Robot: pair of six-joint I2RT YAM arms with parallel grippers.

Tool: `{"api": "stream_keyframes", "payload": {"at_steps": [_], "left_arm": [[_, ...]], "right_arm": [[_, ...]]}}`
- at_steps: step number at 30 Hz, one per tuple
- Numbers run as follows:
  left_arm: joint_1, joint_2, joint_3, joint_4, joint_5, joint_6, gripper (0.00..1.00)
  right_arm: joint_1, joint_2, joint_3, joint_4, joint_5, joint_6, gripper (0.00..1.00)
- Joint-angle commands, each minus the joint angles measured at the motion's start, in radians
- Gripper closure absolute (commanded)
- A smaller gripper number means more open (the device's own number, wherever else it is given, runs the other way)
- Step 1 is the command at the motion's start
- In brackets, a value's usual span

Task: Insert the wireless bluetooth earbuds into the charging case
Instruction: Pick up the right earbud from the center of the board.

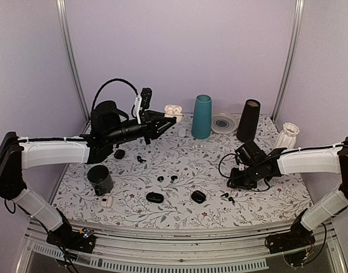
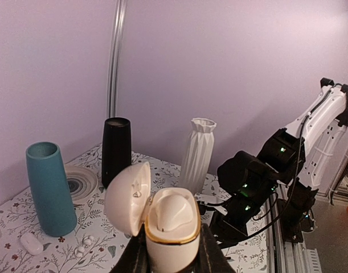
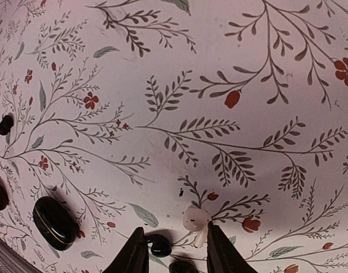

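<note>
Black earbud (image 3: 159,245) lies on the desk (image 1: 208,165), front right, between the fingers of the right hand (image 3: 175,239). It sits just beside the hand's left finger, with a clear gap to the other finger. Hand's jaws stand apart, not clamped on anything. A second black earbud (image 3: 182,266) lies just nearer the wrist. A small pale blob (image 3: 195,219) rests against the inside of the right finger; cannot tell what it is.

Black case (image 3: 55,223), closed, lies on the desk near this hand, apart from both earbuds. Another black case (image 1: 154,197) lies left of it. Two more black buds (image 1: 160,178) lie behind the two cases, mid-desk.

Left hand (image 2: 172,253) is raised above the back of the desk, its fingers clamped on the sides of a white case (image 2: 172,224). Case is upright, with its lid (image 2: 127,196) swung open.

Back row, left to right: teal vase (image 1: 201,116), plate (image 1: 224,123), black vase (image 1: 248,120), white ribbed vase (image 1: 287,135). Black cup (image 1: 100,179) stands front left
</note>
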Motion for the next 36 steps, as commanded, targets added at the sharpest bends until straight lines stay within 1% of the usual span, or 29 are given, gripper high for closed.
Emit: {"api": "stream_keyframes", "payload": {"at_steps": [1,12,20,27,36], "left_arm": [[0.014,-0.029,-0.010,-0.007,0.009,-0.004,1.00],[0.016,-0.034,-0.010,-0.010,0.010,-0.006,1.00],[0.016,-0.033,-0.011,-0.009,0.010,-0.011,1.00],[0.016,-0.031,-0.009,-0.007,0.013,-0.010,1.00],[0.016,-0.029,-0.010,-0.002,0.016,-0.015,1.00]], "right_arm": [[-0.003,0.049,0.042,-0.045,0.010,-0.065,0.66],[0.000,0.143,0.132,-0.147,0.075,-0.130,0.70],[0.046,0.203,0.205,-0.227,0.126,-0.158,0.70],[0.056,0.238,0.225,-0.257,0.150,-0.151,0.71],[0.064,0.263,0.234,-0.253,0.151,-0.150,0.72]]}}
